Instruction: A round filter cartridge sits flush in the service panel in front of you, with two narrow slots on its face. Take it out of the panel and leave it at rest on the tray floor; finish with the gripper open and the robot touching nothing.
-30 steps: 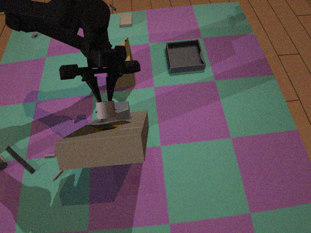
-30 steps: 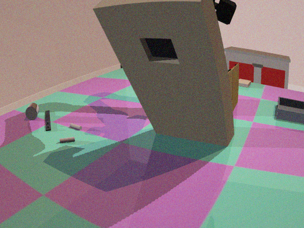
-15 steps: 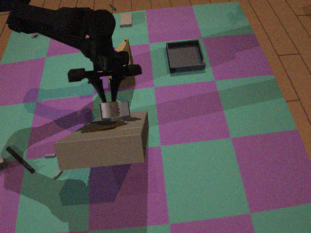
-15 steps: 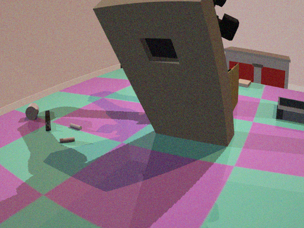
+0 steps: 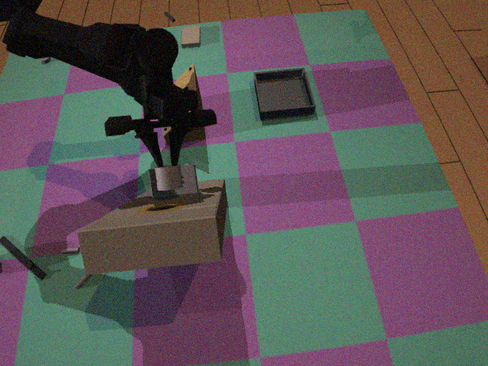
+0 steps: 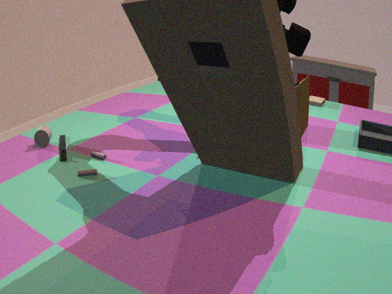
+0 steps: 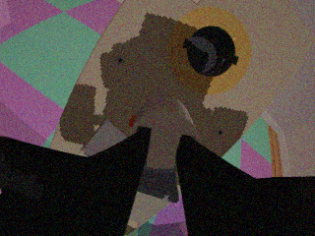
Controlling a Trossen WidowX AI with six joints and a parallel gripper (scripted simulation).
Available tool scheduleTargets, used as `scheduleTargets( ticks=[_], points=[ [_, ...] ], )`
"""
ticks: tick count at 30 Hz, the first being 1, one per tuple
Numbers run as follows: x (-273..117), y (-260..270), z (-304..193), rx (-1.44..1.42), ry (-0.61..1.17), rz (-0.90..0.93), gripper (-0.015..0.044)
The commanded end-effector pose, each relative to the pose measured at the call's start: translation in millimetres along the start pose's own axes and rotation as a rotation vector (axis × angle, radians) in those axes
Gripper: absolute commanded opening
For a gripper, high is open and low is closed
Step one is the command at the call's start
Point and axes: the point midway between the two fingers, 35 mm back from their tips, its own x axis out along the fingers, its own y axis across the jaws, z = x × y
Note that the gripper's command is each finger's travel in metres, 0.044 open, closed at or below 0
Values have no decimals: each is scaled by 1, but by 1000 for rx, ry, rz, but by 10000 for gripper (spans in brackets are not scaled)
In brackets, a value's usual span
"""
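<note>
Nearest us in the overhead view, the tilted service panel (image 5: 149,245) (image 6: 240,110) (image 7: 285,49) stands on the checkered surface, its round socket (image 5: 163,207) (image 7: 219,59) open within a yellow ring (image 5: 143,210) (image 7: 241,49). Two small cylinders lie near its base. Beyond the socket, we see the filter cartridge (image 5: 169,178) (image 7: 164,115) out of the panel, gripped between the narrowly parted fingers of the gripper (image 5: 167,164) (image 7: 163,137). Farther back and well apart sits the dark, square tray (image 5: 287,113) (image 6: 376,144), the cartridge outside it. A pale block (image 5: 191,36) (image 6: 316,100) lies beyond, with a red-and-gray cabinet (image 6: 334,88) in the exterior view's background.
</note>
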Motion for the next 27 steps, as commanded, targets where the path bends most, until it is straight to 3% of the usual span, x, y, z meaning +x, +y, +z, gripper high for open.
scheduleTargets(
  ticks=[1,10,17,21,27],
  points=[
    [0,0,0,0,0,0,102],
    [0,0,-4,19,-9,-5,102],
    [-10,-30,58,20,-9,-5,102],
    [-10,-33,64,20,-9,-5,102],
    [-35,-46,93,29,-11,-1,259]
  ],
)
